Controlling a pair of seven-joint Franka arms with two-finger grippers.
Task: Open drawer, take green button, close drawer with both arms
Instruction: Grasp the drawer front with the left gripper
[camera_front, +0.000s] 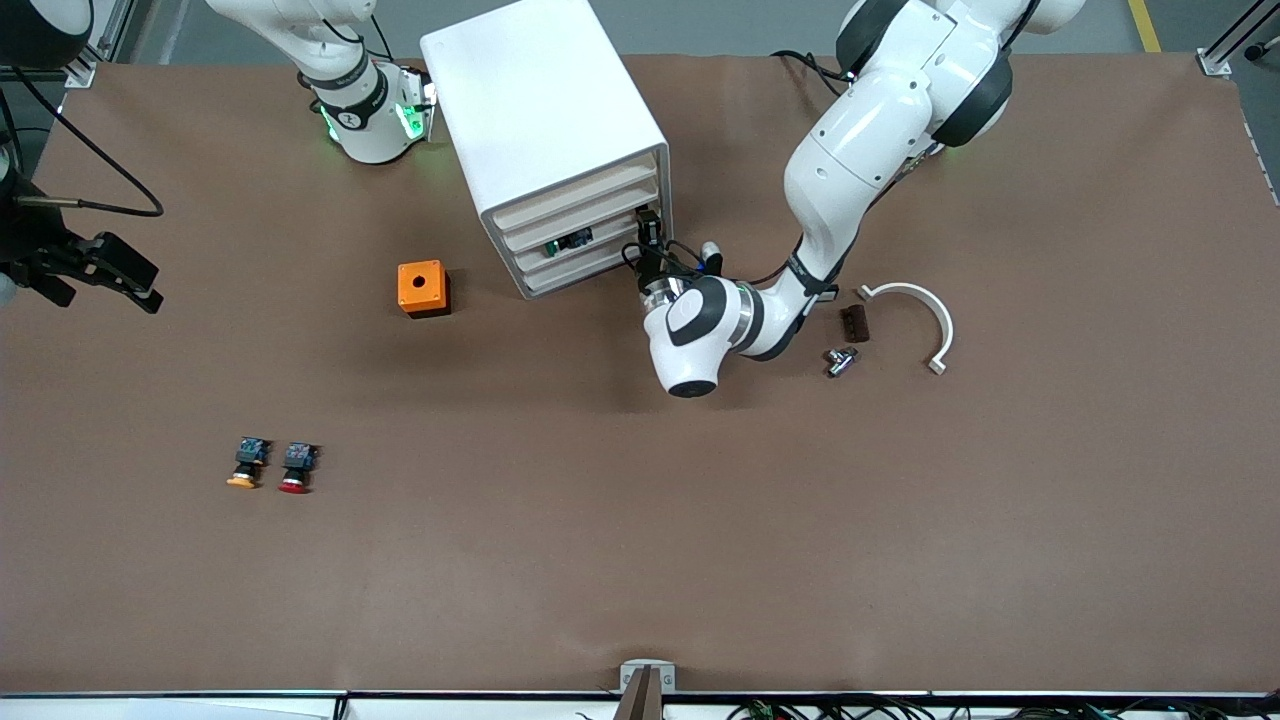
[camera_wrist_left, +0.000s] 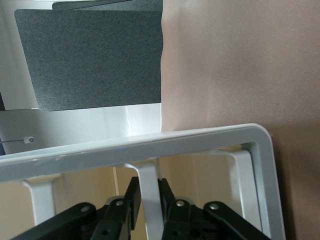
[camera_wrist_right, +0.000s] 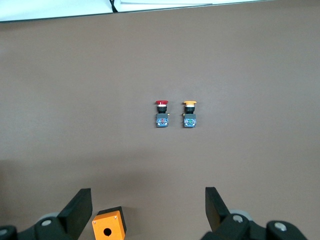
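Observation:
The white cabinet (camera_front: 540, 110) stands near the arms' bases with its four cream-fronted drawers (camera_front: 580, 240) all pushed in. My left gripper (camera_front: 648, 232) is at the drawer fronts, at the corner toward the left arm's end. In the left wrist view it (camera_wrist_left: 148, 192) is shut on a white upright bar of a drawer handle (camera_wrist_left: 150, 150). My right gripper (camera_wrist_right: 147, 200) is open and empty, high above the orange box. The green-capped button is hidden. A small dark item (camera_front: 568, 242) shows at one drawer's front.
A small orange box (camera_front: 423, 288) with a round hole sits beside the cabinet. An orange-capped button (camera_front: 246, 463) and a red-capped button (camera_front: 297, 468) lie nearer the front camera. A white curved bracket (camera_front: 925, 310), a dark block (camera_front: 854, 323) and a metal part (camera_front: 840, 360) lie by the left arm.

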